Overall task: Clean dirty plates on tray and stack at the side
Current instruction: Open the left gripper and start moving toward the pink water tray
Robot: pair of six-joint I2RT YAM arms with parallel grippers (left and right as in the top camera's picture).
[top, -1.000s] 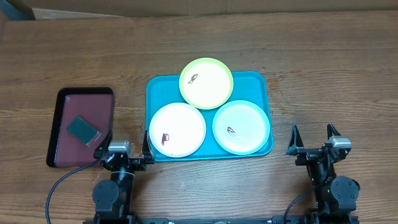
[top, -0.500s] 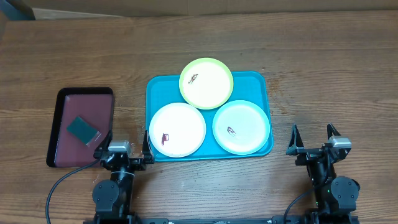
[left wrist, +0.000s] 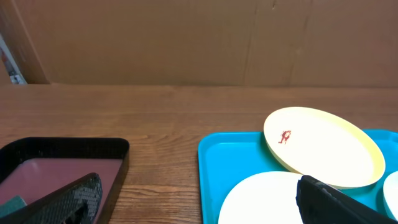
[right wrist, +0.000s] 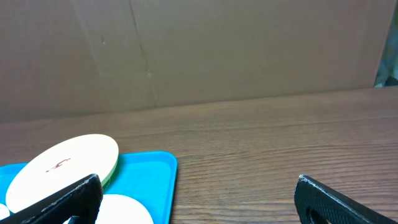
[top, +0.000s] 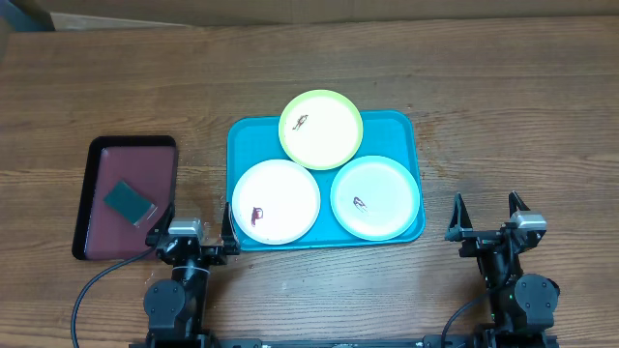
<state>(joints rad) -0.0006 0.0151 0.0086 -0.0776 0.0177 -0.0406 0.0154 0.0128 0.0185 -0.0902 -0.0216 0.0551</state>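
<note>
Three plates (top: 321,129) on one tray (top: 242,145); left claw (top: 191,230), right claw (top: 486,217) open.

From overhead I get bright, even light from above: the table (top: 484,87) grain is sharp, and the only shadow is a thin, soft line along the near edge of the tray (top: 251,140). The white plate (top: 276,201) is nearly blown out. Both wrist views are dimmer and warmer. The yellow-green plate (left wrist: 323,146) washes to cream there, and my fingers (left wrist: 62,202) are dark, blurred masses in the bottom corners.
</note>
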